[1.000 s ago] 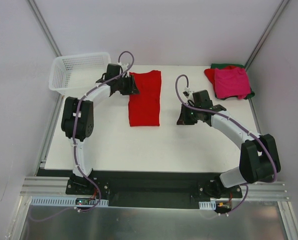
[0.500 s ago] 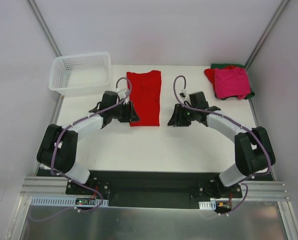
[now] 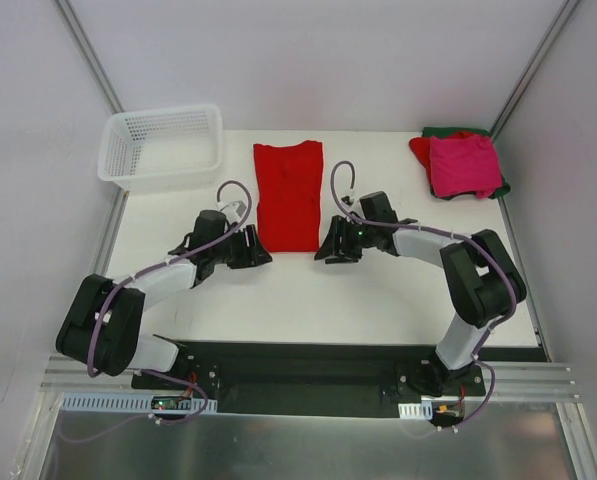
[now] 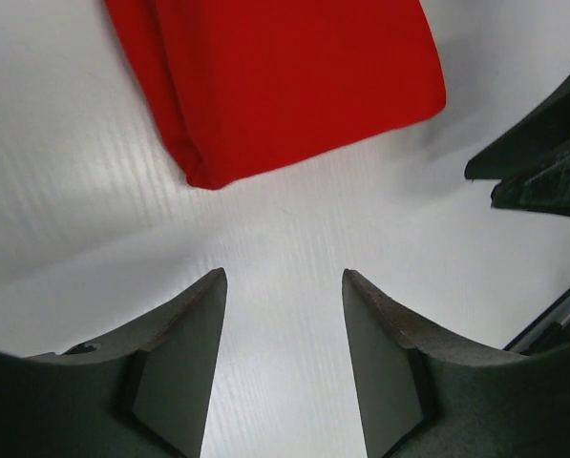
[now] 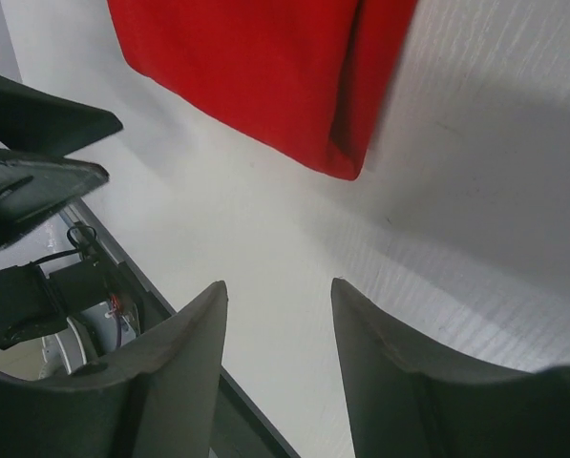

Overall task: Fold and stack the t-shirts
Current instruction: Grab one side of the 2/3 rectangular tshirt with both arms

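Left gripper (image 4: 283, 286) and right gripper (image 5: 277, 296) have drawn back to the near corners of the bright red t-shirt (image 3: 288, 195), jaws apart, gripping nothing, just short of the cloth.

Top external camera sits high above and well behind the left hand (image 3: 261, 250) and right hand (image 3: 323, 250), looking steeply down from far back, whole table (image 3: 378, 300) in frame. The left wrist camera rides right behind the left hand (image 4: 283, 277), looking forward, skimming the table. The near hem of the bright red t-shirt (image 4: 285, 76) lies just ahead of that hand. The right wrist camera does the same behind the right hand (image 5: 280, 286), just as low and close. Both wrist views share that hem (image 5: 256, 67), and each catches the other hand at its edge.
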`<state>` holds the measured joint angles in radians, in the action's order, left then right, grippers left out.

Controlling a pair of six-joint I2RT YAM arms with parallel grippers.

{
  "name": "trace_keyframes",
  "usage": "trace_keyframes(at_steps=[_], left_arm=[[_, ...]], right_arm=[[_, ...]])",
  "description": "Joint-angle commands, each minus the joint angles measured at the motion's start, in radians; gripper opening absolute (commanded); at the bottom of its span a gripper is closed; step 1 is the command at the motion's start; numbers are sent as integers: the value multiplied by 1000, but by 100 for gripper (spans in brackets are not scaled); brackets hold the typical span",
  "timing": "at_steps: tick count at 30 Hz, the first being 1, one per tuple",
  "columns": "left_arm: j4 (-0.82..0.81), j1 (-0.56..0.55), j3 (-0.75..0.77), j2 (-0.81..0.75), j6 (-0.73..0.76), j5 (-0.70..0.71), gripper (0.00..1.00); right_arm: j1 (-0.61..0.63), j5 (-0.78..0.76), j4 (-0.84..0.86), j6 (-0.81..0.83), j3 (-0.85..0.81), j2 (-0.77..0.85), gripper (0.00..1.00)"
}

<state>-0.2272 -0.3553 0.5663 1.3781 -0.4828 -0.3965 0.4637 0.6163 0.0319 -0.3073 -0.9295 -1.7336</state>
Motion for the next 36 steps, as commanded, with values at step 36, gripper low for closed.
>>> trace_keyframes(at_steps=[36], left_arm=[[-181,119,107,246,-31,-68,50]], right_arm=[[-53,-46,-27,51,-201,-196,56]])
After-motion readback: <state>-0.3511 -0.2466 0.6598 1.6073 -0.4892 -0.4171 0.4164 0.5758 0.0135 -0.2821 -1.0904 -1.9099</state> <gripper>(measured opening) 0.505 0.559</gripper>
